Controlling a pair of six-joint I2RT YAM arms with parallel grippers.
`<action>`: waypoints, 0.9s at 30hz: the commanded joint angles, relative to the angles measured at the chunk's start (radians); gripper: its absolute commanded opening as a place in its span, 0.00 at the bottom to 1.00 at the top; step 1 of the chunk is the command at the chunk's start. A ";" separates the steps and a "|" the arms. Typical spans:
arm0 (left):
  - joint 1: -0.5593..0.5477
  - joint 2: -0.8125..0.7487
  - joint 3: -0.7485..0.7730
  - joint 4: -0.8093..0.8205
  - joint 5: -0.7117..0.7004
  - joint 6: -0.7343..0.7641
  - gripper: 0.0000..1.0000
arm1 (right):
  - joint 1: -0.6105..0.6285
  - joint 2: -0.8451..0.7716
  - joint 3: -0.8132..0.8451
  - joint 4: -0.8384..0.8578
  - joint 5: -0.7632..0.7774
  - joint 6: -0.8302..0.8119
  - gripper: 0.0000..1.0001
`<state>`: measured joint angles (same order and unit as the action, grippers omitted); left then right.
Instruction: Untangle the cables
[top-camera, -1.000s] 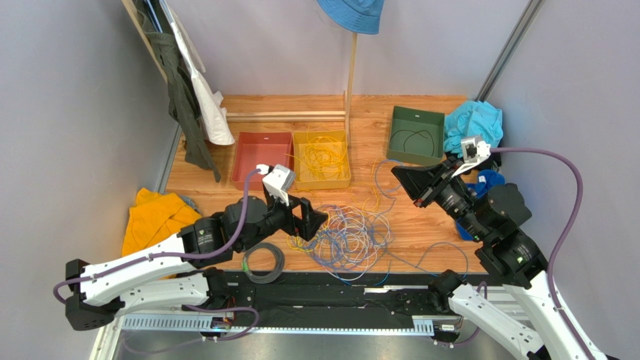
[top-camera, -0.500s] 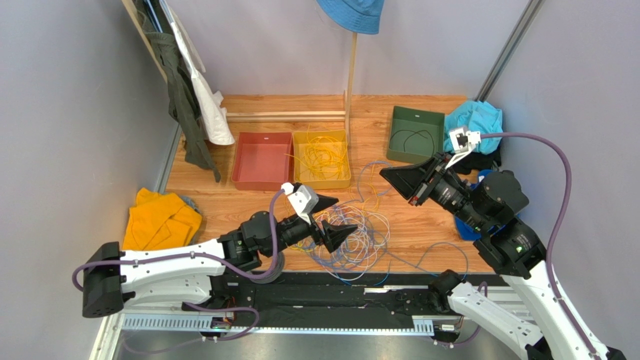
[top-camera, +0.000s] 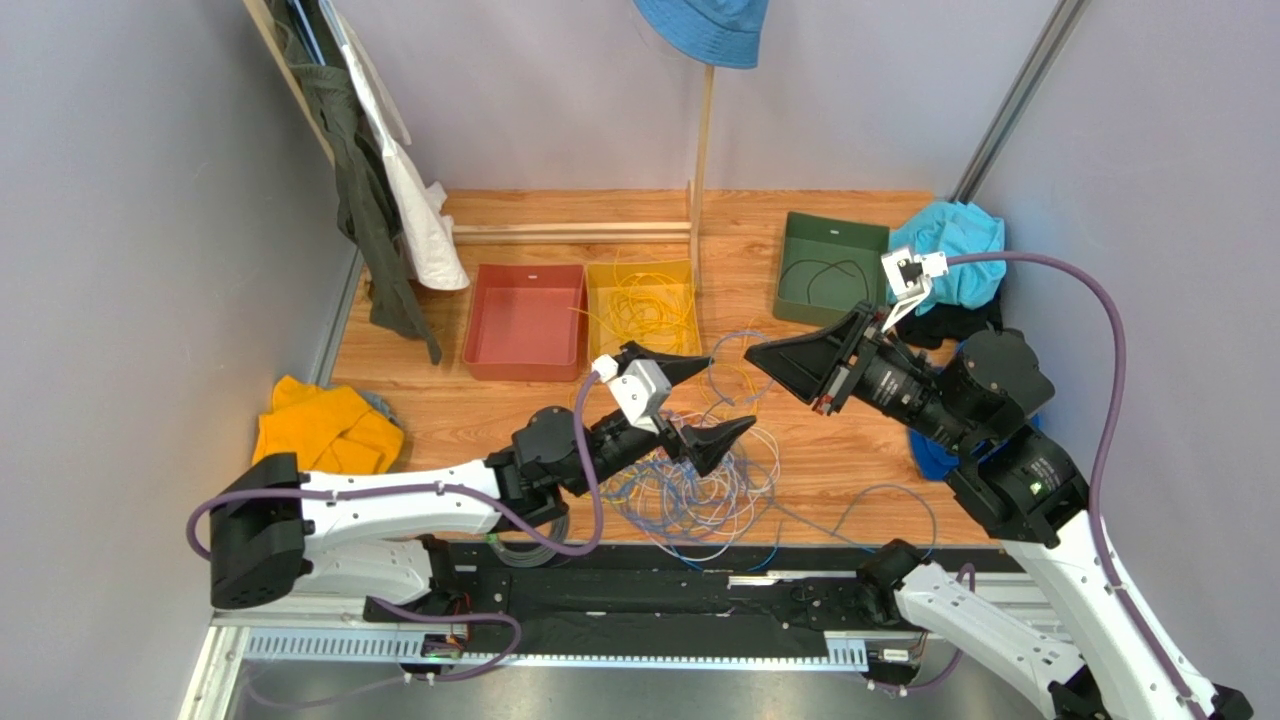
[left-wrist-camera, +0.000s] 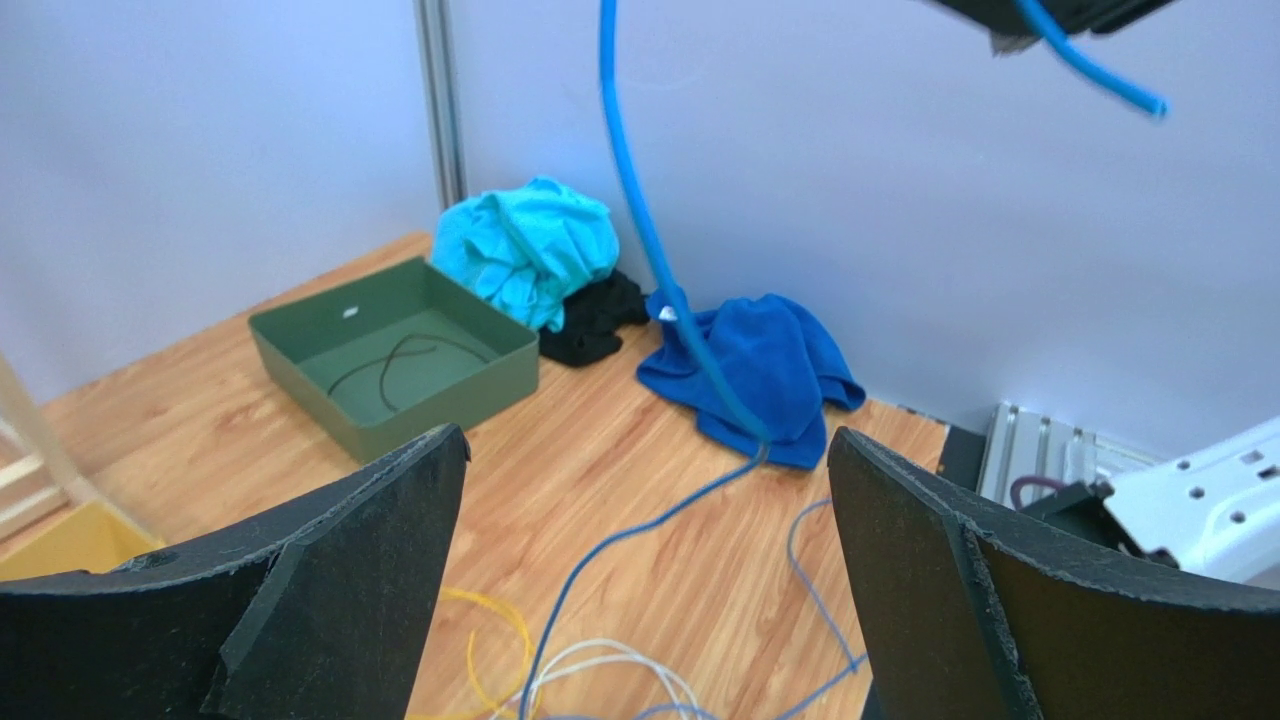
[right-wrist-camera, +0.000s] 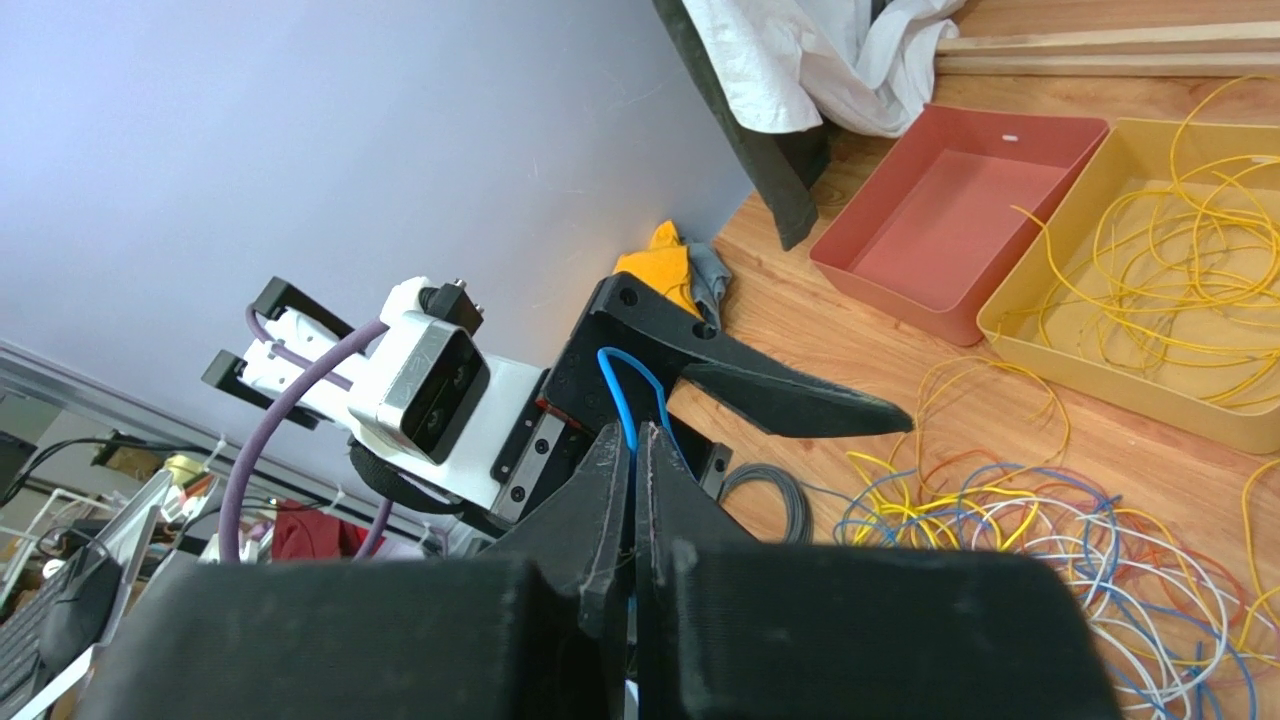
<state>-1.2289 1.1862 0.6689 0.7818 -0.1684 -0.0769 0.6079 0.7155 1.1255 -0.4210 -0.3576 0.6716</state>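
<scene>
The cables (top-camera: 703, 477) lie in a loose yellow, blue and pale tangle on the wooden table in front of the arms; they also show in the right wrist view (right-wrist-camera: 1037, 510). My right gripper (top-camera: 756, 356) is shut on a blue cable (right-wrist-camera: 616, 372), held above the table right of the tangle. In the left wrist view that blue cable (left-wrist-camera: 661, 285) hangs down from the top and runs onto the table. My left gripper (top-camera: 715, 402) is wide open and empty above the tangle, its jaws on either side of the hanging blue cable (left-wrist-camera: 646, 440).
A red tray (top-camera: 523, 323), a yellow tray (top-camera: 643, 371) holding yellow wires and a green tray (top-camera: 857, 248) with a dark wire stand at the back. A grey coil (right-wrist-camera: 766, 495) lies near the front. Turquoise (top-camera: 947, 240), blue (left-wrist-camera: 751, 360) and orange cloths (top-camera: 323, 428) lie at the sides. A wooden post (top-camera: 700, 150) stands behind.
My left arm has reached to the right and forward, bringing its open gripper over the tangle. My right gripper has moved a little left, still shut on the blue cable.
</scene>
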 joint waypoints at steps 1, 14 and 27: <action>-0.003 0.059 0.070 0.125 0.056 0.032 0.99 | 0.004 -0.002 0.020 0.018 -0.035 0.023 0.00; 0.002 -0.077 0.101 -0.127 -0.109 0.045 0.00 | 0.004 -0.074 -0.066 0.025 0.038 -0.003 0.15; 0.410 -0.200 0.543 -1.068 -0.169 -0.245 0.00 | 0.004 -0.214 -0.170 -0.071 0.169 -0.055 0.88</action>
<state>-0.8890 0.9886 1.0885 -0.0280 -0.3191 -0.2497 0.6075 0.5430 0.9810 -0.4767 -0.2359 0.6483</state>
